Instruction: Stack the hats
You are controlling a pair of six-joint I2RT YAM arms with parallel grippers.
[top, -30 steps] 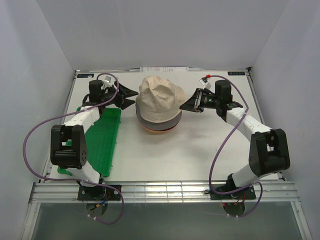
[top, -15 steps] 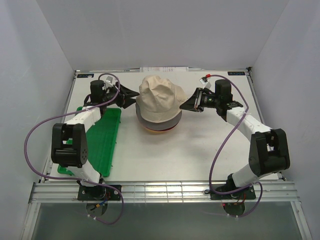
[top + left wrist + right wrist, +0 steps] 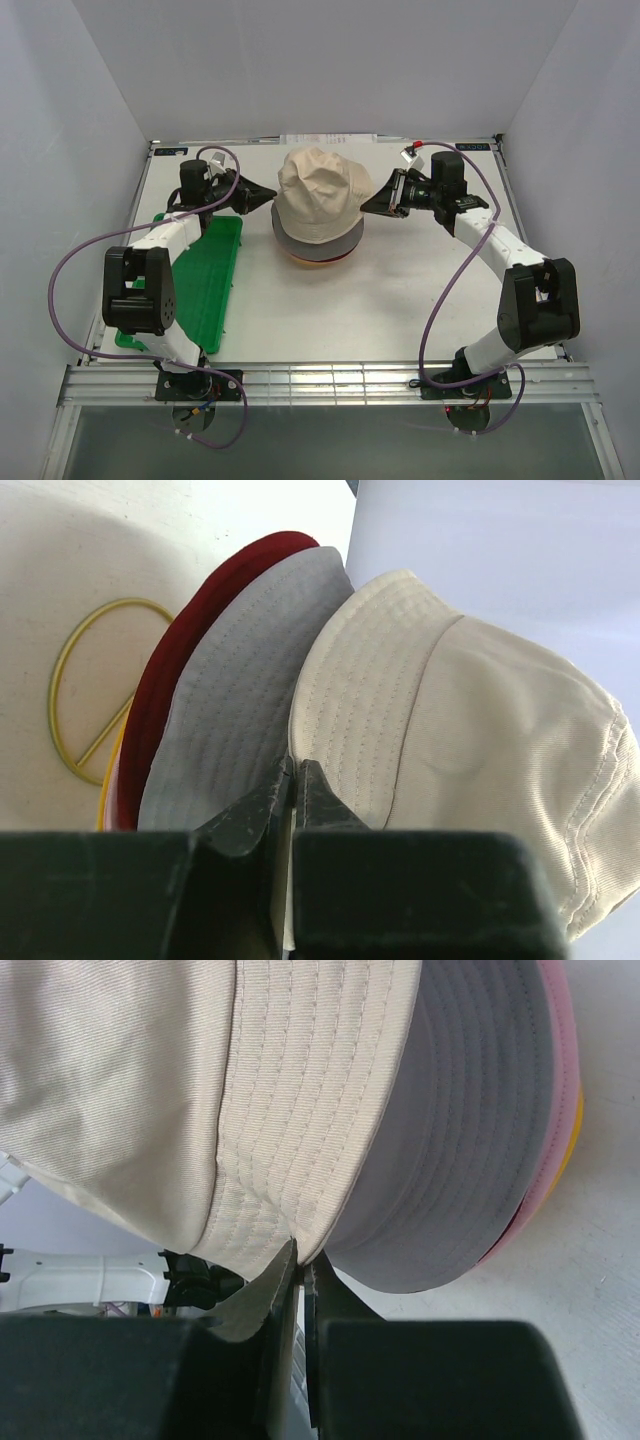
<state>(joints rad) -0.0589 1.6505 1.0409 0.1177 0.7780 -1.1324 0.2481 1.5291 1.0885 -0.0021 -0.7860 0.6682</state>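
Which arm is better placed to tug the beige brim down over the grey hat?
Right, probably: the right gripper is shut on the brim edge of the beige hat. The left gripper is shut where that brim meets the grey hat; which it pinches is unclear.

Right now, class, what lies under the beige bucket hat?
Directly under the beige hat sits the grey hat, only its brim showing. Below it peek edges of the pale pink hat, dark red hat and yellow-orange hat. Their crowns are covered.

High rear view looking down, wrist views close from opposite sides, all sharing the beige hat (image 3: 318, 195)
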